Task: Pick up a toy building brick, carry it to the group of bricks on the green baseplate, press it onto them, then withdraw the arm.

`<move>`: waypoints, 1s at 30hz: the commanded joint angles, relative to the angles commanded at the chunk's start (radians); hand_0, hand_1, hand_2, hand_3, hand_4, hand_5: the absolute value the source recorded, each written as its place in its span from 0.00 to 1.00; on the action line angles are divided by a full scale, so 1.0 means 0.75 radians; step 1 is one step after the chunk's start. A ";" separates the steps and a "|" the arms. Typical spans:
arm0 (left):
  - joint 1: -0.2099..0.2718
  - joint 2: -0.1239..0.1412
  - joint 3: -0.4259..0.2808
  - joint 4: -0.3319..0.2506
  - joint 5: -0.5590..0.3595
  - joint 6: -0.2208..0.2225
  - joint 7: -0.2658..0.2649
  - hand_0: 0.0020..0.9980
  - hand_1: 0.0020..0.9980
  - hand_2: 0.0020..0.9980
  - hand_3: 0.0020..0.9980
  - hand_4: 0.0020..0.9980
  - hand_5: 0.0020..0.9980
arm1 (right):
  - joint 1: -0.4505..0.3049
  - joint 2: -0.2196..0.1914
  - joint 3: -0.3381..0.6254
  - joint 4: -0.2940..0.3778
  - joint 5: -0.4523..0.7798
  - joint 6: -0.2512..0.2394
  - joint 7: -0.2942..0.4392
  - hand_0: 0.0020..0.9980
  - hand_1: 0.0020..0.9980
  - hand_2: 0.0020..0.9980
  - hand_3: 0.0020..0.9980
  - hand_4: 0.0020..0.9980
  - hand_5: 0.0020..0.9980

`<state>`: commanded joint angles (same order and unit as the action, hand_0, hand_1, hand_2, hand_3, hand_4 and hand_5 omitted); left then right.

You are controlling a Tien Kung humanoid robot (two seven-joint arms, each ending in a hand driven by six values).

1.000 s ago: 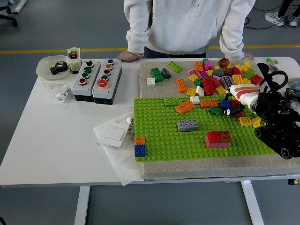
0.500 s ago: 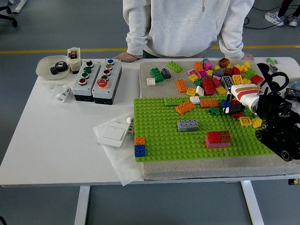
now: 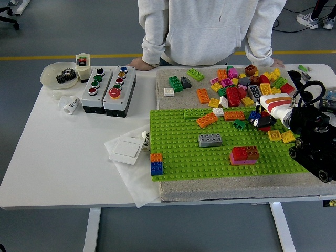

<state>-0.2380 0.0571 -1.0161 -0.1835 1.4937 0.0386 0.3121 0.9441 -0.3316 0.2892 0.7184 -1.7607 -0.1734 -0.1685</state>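
Slightly withdrawn toward the baseplate's right edge, the right hand (image 3: 261,122) pinches a blue brick (image 3: 264,121), lifted for carrying to the red-and-brown brick group (image 3: 244,155) on the green baseplate (image 3: 178,152).

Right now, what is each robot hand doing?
Left hand: not in view.
Right hand: over the loose bricks at the baseplate's far right; holding a blue brick.

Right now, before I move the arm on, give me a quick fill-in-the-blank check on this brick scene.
1. The right hand is at the loose pile near a ____ brick.
2. The grey brick sits on the ____ baseplate.
3. The orange brick is stacked on a ____ brick.
4. The gear lies in a white ____.

Missing words: blue; green; blue; bowl
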 joint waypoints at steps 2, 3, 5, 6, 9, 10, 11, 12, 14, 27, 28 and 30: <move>0.002 0.000 -0.001 0.000 0.001 0.000 0.000 0.77 0.76 0.80 0.59 0.62 0.62 | -0.003 -0.016 0.008 0.027 -0.010 -0.005 -0.003 0.63 0.58 0.59 0.49 0.66 0.50; 0.003 0.001 0.000 0.001 0.001 0.000 -0.001 0.77 0.76 0.80 0.59 0.62 0.62 | -0.006 -0.027 0.014 0.051 -0.017 -0.010 -0.004 0.63 0.58 0.59 0.49 0.66 0.50; 0.006 0.001 -0.002 0.001 0.002 0.001 -0.002 0.77 0.76 0.80 0.59 0.62 0.62 | -0.014 -0.059 0.028 0.115 -0.032 -0.026 -0.010 0.63 0.58 0.59 0.49 0.66 0.50; 0.007 0.002 -0.004 0.002 0.006 0.001 -0.002 0.77 0.76 0.80 0.59 0.62 0.62 | -0.021 -0.086 0.041 0.158 -0.050 -0.030 -0.016 0.63 0.58 0.59 0.49 0.66 0.50; 0.010 0.003 -0.008 0.003 0.011 0.001 -0.003 0.77 0.76 0.79 0.59 0.62 0.62 | -0.036 -0.150 0.062 0.280 -0.096 -0.039 -0.026 0.63 0.59 0.59 0.48 0.66 0.49; 0.012 0.002 -0.009 0.003 0.012 0.002 -0.003 0.77 0.76 0.79 0.59 0.62 0.62 | -0.042 -0.173 0.070 0.324 -0.121 -0.036 -0.029 0.63 0.59 0.59 0.48 0.66 0.49; 0.013 0.003 -0.008 0.004 0.012 0.002 -0.003 0.77 0.76 0.79 0.59 0.62 0.62 | -0.048 -0.199 0.076 0.377 -0.150 -0.032 -0.032 0.63 0.59 0.59 0.48 0.66 0.49; 0.013 0.003 -0.008 0.004 0.011 0.002 -0.003 0.77 0.76 0.79 0.59 0.62 0.62 | -0.051 -0.210 0.079 0.416 -0.164 -0.030 -0.032 0.63 0.59 0.59 0.48 0.66 0.49; 0.015 0.003 -0.008 0.005 0.010 0.003 -0.005 0.77 0.76 0.79 0.59 0.62 0.62 | -0.060 -0.253 0.078 0.503 -0.209 -0.020 -0.036 0.64 0.60 0.60 0.49 0.67 0.48; 0.026 0.004 -0.028 0.005 0.031 0.002 -0.002 0.77 0.76 0.79 0.59 0.62 0.62 | -0.057 -0.529 -0.035 1.086 -0.412 0.099 0.037 0.64 0.61 0.60 0.49 0.67 0.46; 0.026 0.004 -0.028 0.005 0.030 0.002 -0.002 0.77 0.76 0.79 0.59 0.62 0.62 | -0.053 -0.541 -0.040 1.105 -0.414 0.104 0.041 0.64 0.61 0.60 0.49 0.67 0.46; 0.028 0.004 -0.028 0.005 0.030 0.001 -0.002 0.77 0.76 0.79 0.59 0.62 0.62 | -0.042 -0.567 -0.056 1.151 -0.418 0.118 0.049 0.64 0.61 0.60 0.49 0.67 0.46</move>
<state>-0.2171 0.0602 -1.0370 -0.1800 1.5162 0.0394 0.3106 0.9125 -0.7565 0.2474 1.5814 -2.0742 -0.0851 -0.1314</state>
